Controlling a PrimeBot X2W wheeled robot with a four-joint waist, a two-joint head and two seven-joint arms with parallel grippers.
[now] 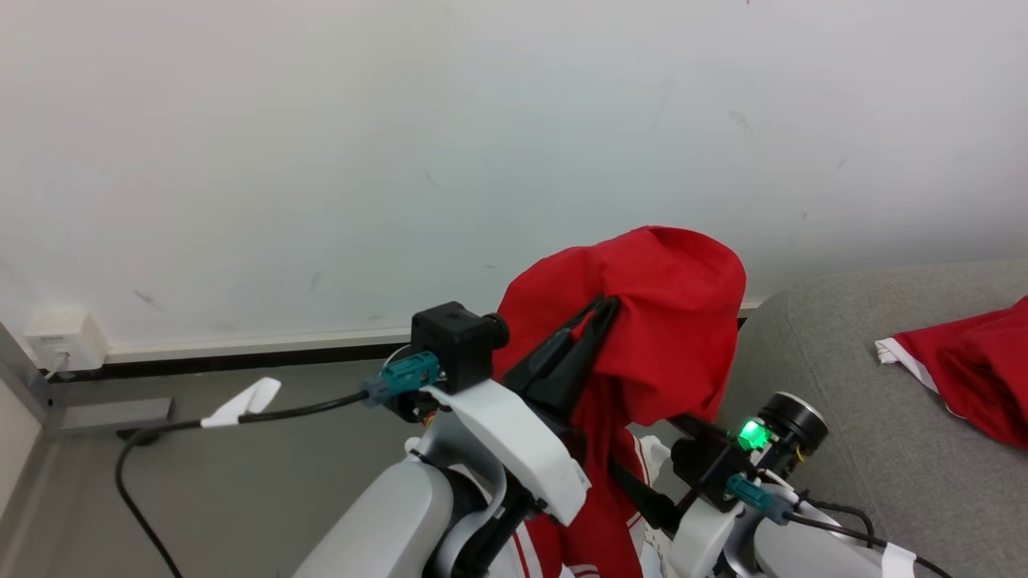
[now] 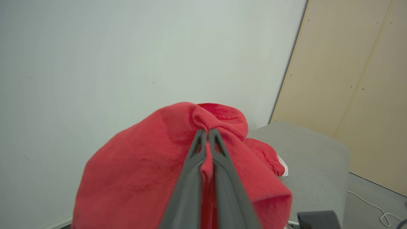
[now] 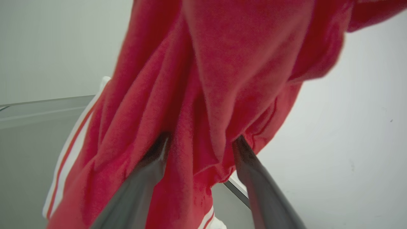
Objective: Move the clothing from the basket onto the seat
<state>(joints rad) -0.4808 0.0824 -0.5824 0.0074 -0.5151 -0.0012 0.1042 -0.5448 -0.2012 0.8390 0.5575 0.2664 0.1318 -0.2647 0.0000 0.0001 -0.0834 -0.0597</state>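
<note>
White wall (image 1: 321, 160) and grey floor (image 1: 281, 466) form the background. Raised, the left gripper (image 2: 208, 131) is clamped tight on a fold of the red clothing (image 1: 675, 321), which drapes over it and hangs down. Lower, the right gripper (image 3: 200, 143) stands spread wide, with fabric hanging loose between its fingers. At right, a second red garment (image 1: 980, 369) lies on the grey seat (image 1: 843, 385).

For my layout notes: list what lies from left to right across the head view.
Wall socket, white cable tag, red garment pinched in the left gripper, grey sofa, second red garment lying on it.
</note>
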